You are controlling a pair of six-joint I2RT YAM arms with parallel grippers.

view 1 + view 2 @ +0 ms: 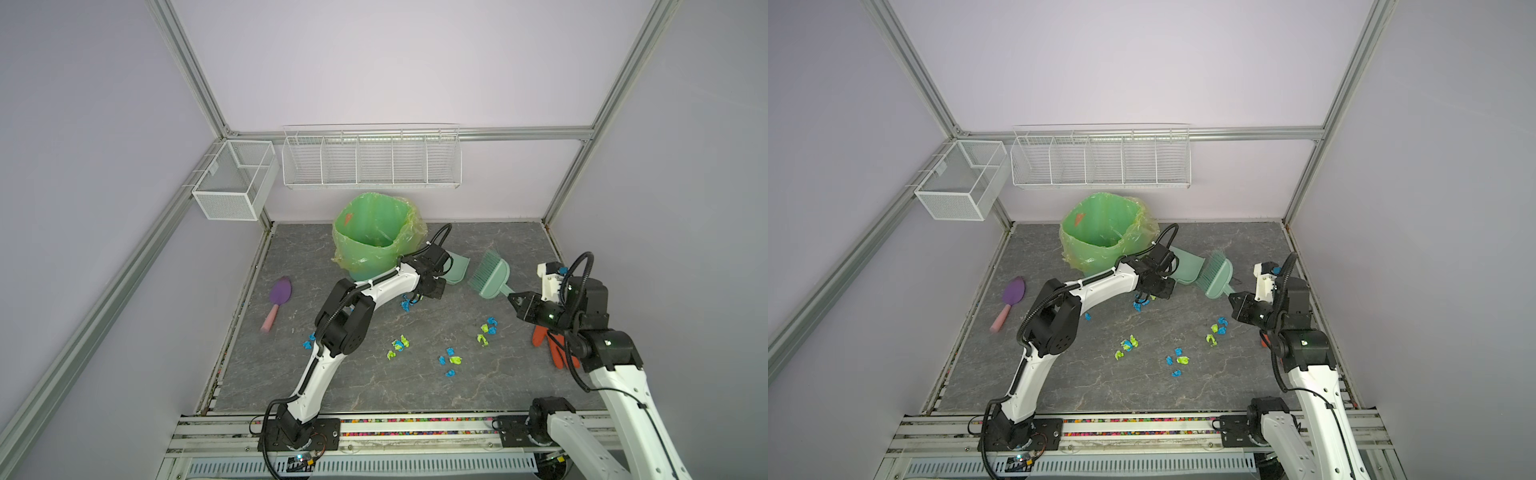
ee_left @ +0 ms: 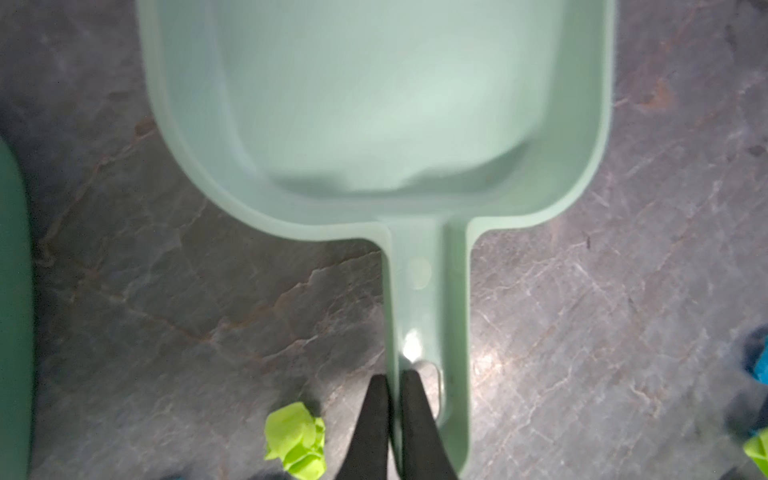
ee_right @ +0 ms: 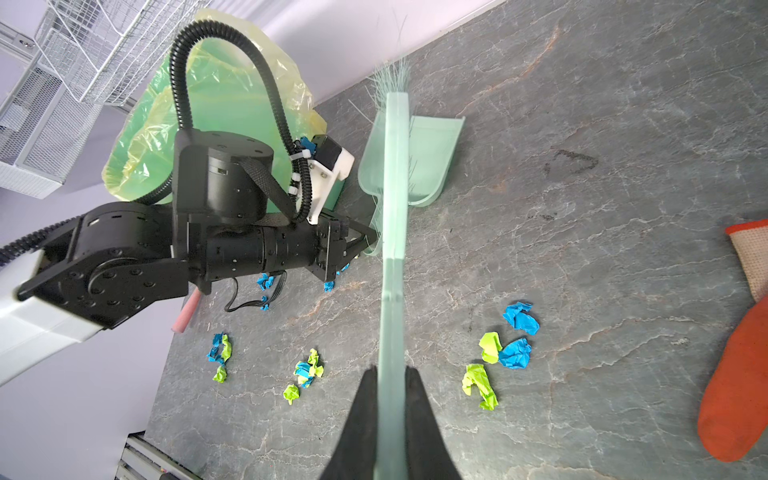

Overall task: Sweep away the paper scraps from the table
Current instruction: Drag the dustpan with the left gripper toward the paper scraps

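- Here, the left gripper (image 2: 392, 376) has its two black fingers (image 2: 372, 424) pinched shut on one side wall of the dustpan (image 2: 395, 104) handle. One finger is outside the wall and the other is in the handle's channel.
- The pale green dustpan sits just beside the bin (image 1: 374, 241), a tub lined with a green plastic bag at the back of the table (image 1: 415, 386). Its mouth faces away from the gripper.
- The right gripper (image 3: 390, 370) clamps its fingers (image 3: 359, 415) on the thin handle of the hand brush (image 3: 395, 208), seen edge-on in the right wrist view. The bristles are at the far end, near the dustpan's mouth. Whether they touch the table I cannot tell.
- The paper scraps (image 1: 451, 359), bright blue and lime, lie on the dark veined table in small clusters between the two arms.
- One blue cluster sits under the left gripper, and a lime scrap lies just beside the dustpan handle.
- An orange glove (image 3: 739, 374) lies on the table by the right arm, apart from the scraps.
- A purple scoop (image 1: 278, 299) with a pink handle lies near the table's left edge, well apart from everything else.
- White wire baskets (image 1: 370, 160) hang on the walls above.
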